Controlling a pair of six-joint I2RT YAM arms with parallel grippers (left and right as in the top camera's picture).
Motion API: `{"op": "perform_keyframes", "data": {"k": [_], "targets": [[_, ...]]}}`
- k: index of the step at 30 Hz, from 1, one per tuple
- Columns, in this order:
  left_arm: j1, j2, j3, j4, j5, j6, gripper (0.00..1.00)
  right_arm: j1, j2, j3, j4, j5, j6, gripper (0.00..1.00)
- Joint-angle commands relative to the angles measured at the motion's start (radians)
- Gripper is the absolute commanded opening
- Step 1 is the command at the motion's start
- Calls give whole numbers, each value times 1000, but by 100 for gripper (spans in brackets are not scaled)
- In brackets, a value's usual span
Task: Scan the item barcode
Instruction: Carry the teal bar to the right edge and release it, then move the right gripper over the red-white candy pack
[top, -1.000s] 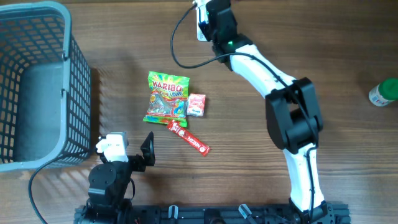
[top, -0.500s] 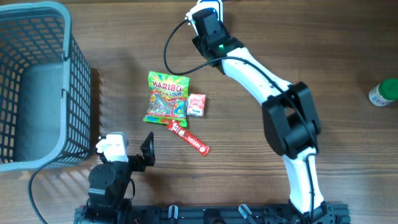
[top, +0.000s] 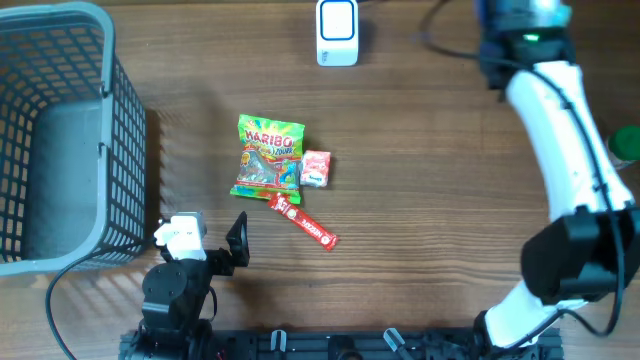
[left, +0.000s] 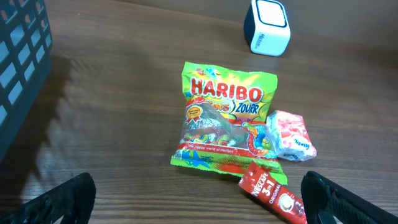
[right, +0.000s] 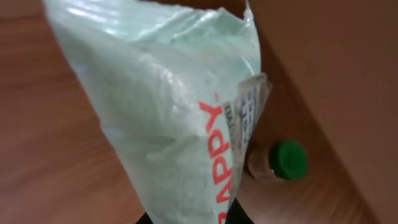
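One pale green bag (right: 168, 112), clamped in the right jaws, off the desk (top: 400, 150), well right of the scanner (top: 337, 32); left jaws wide open, idle by the basket (top: 122, 170). Likely past presentation; next, swing further away from the scanner and release the bag.

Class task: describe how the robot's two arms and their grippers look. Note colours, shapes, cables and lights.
Right arm: long white tubular links, bulky black joints, a green light near the wrist, a black cable. Left arm: mostly black, rounded, with a white block and a black lead. Left gripper: two black fingers.
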Motion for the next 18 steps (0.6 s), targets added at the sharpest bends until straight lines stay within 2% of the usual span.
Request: {"op": "perform_keyframes", "data": {"k": [1, 8, 18], "targets": [[2, -4, -8, 2, -13, -5, 100, -209, 56, -145, 236, -143, -11, 4], [2, -4, -8, 2, -13, -5, 100, -495, 87, -158, 342, -388, 120, 4], [2, -4, -8, 2, -13, -5, 100, -717, 89, -158, 340, -443, 164, 5]]}}
